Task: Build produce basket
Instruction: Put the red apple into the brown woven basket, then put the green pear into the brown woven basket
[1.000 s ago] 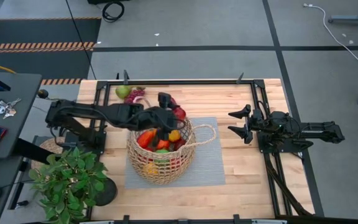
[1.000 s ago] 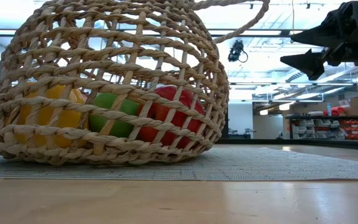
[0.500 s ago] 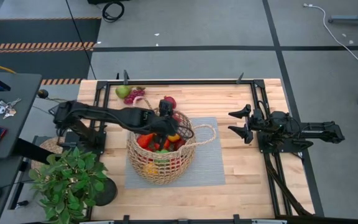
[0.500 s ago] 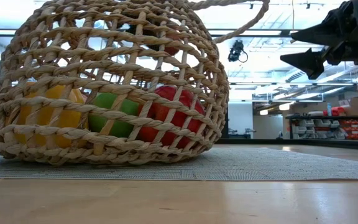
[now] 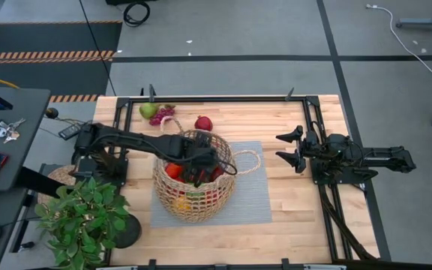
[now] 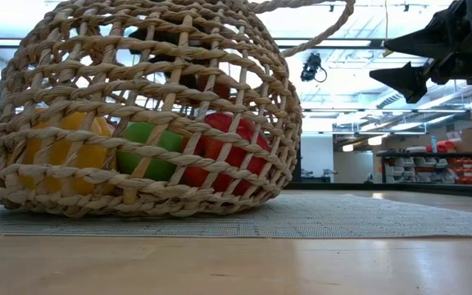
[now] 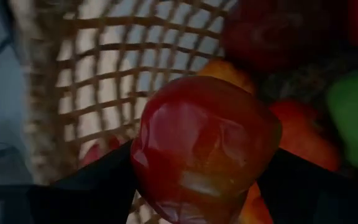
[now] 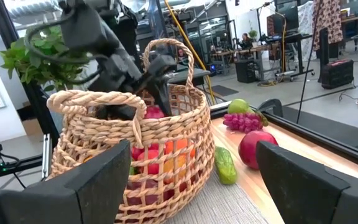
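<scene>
Left hand [image 5: 199,166] inside basket [image 5: 172,208], holding red apple [image 7: 204,146] for low release; right hand [image 5: 289,151] wide, empty.

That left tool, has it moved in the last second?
Yes. The left tool has dropped from the basket's far rim down inside it, holding a red fruit.

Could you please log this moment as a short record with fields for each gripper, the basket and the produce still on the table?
left gripper: down inside the basket, holding a red apple
right gripper: open, waiting above the table's right side
basket: upright on a grey mat, holding red, orange, yellow and green pieces
produce outside the basket: green pear, purple grapes, a red fruit and a green cucumber, all on the table beyond the basket
</scene>
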